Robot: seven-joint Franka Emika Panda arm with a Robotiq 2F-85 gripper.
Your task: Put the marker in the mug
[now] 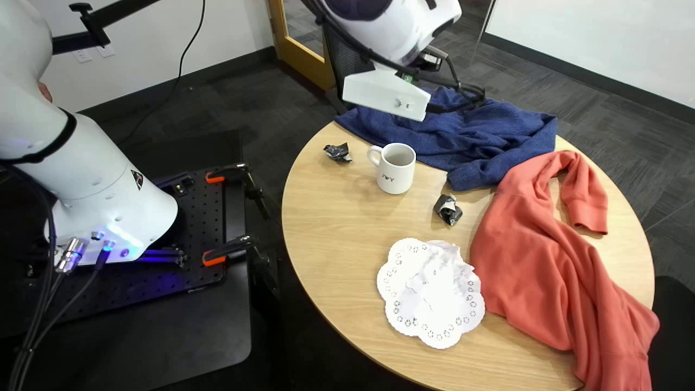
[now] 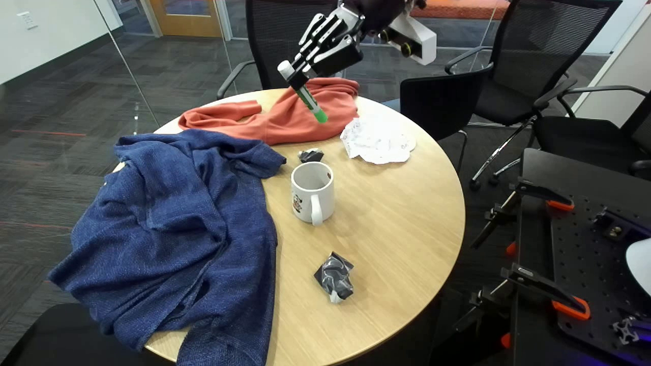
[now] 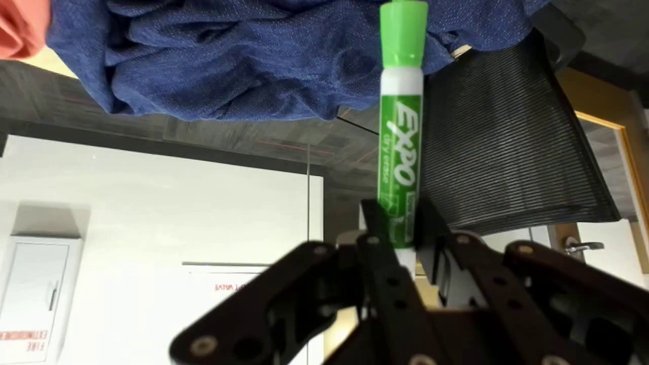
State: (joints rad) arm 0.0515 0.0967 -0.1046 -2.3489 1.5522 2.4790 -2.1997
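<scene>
The marker (image 2: 308, 99) is a green and white Expo pen with a bright green cap. It also shows in the wrist view (image 3: 400, 137), standing out from between the fingers. My gripper (image 2: 300, 73) is shut on its end away from the cap and holds it tilted in the air, cap end down. In the wrist view the gripper (image 3: 400, 228) has a finger on each side of the marker. The white mug (image 1: 396, 171) stands upright on the table, opening up, and also shows in an exterior view (image 2: 313, 195). The gripper and marker are above the table, apart from the mug.
A round wooden table (image 1: 326, 228) carries a blue cloth (image 1: 467, 130), a red-orange garment (image 1: 543, 260) and a white lacy doily (image 1: 402, 304). Dark crumpled wrappers (image 1: 337, 152) (image 1: 448, 209) lie on both sides of the mug. A mesh chair (image 3: 507, 142) stands beyond the table.
</scene>
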